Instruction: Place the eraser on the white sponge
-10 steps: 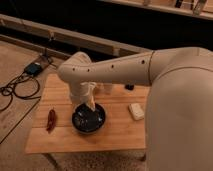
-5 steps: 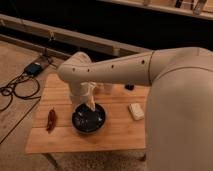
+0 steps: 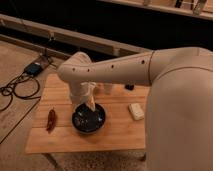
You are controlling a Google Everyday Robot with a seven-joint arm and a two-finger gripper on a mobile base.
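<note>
Gripper [image 3: 91, 102] hangs over a dark bowl [image 3: 88, 120]; whether it is open or closed cannot be told. The eraser [image 3: 129, 87] lies well apart near the desk's [image 3: 120, 134] far edge, the white sponge [image 3: 135, 111] near it. Pickup seems not yet done; next, the gripper must reach the eraser.

The light was dim and warm and came from above. The top of the arm [image 3: 115, 67] glowed pale cream while its underside fell to grey. The gripper [image 3: 92, 103] hung in that shade, just over the bowl [image 3: 89, 121], whose dark inside caught a few small glints. A soft shadow lay on the table [image 3: 120, 135] under the arm, and the near wood was an even amber. The sponge [image 3: 135, 110] stood out bright. The background [image 3: 125, 25] sank almost to black.
</note>
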